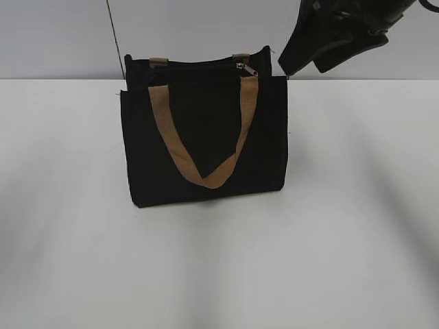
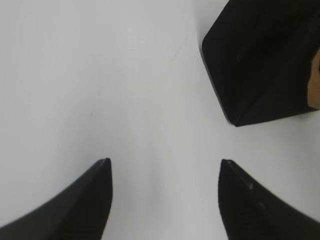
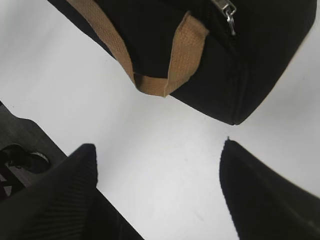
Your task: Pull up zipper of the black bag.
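The black bag [image 1: 206, 130] stands upright on the white table, its tan strap [image 1: 206, 175] hanging in a V across its face. The small silver zipper [image 1: 245, 68] sits at the right end of the top zip line. In the right wrist view the bag [image 3: 240, 75], strap [image 3: 182, 55] and zipper [image 3: 227, 12] show at the top. My right gripper [image 3: 157, 147] is open and empty, held in the air right of the bag [image 1: 302, 65]. My left gripper [image 2: 165, 162] is open and empty over bare table; a bag corner [image 2: 260, 60] shows at its upper right.
The white table [image 1: 357, 240] spreads wide around the bag. A pale wall with a thin dark line [image 1: 113, 34] rises behind it. The table's edge and dark floor [image 3: 25, 140] show at the left of the right wrist view.
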`<action>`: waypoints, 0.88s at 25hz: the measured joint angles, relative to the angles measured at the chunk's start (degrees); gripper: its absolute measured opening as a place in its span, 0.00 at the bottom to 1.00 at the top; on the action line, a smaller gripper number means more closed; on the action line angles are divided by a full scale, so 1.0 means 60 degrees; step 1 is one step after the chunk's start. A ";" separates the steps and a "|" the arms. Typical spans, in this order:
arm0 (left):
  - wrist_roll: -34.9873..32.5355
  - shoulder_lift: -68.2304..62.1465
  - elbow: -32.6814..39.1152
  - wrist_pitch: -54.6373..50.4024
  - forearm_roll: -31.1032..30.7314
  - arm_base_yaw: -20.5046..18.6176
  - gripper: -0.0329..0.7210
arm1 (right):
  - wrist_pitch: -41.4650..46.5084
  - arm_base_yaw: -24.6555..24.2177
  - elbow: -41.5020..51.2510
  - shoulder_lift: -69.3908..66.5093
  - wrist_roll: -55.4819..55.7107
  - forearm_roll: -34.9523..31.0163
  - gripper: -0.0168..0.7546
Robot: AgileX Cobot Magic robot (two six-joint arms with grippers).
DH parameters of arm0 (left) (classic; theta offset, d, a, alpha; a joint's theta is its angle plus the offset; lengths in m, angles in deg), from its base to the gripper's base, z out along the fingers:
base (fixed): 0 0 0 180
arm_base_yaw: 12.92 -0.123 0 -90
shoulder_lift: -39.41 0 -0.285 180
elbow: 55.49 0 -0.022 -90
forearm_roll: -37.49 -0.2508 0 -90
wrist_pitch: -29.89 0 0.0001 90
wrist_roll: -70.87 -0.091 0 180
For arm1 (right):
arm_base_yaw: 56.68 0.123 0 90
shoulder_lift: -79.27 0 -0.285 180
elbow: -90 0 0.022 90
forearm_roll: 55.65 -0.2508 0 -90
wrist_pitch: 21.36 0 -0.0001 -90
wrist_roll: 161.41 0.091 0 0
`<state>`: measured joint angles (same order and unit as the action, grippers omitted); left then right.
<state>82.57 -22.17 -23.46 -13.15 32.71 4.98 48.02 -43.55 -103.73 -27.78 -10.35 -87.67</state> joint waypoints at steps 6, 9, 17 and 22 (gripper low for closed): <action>-0.0029 0.2095 0.1220 -0.0873 0.0020 0.0000 0.70 | 0.0018 0.0000 0.0009 0.0637 0.0222 0.0446 0.77; -0.0029 0.3027 0.1466 -0.1327 0.0020 0.0000 0.70 | 0.0017 0.0000 0.0009 0.0999 0.0306 0.0495 0.77; -0.0715 0.5194 0.1835 -0.2307 0.0020 0.0000 0.69 | 0.0029 0.0000 0.1289 0.2336 0.0338 0.0546 0.77; -0.0823 0.6160 0.2152 -0.2638 0.0113 0.0000 0.69 | -0.0027 0.0000 0.3844 0.3873 0.0225 0.0568 0.76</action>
<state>77.63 14.80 -10.55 -28.98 33.39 4.98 47.86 -43.55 -80.67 -4.54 -9.00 -84.26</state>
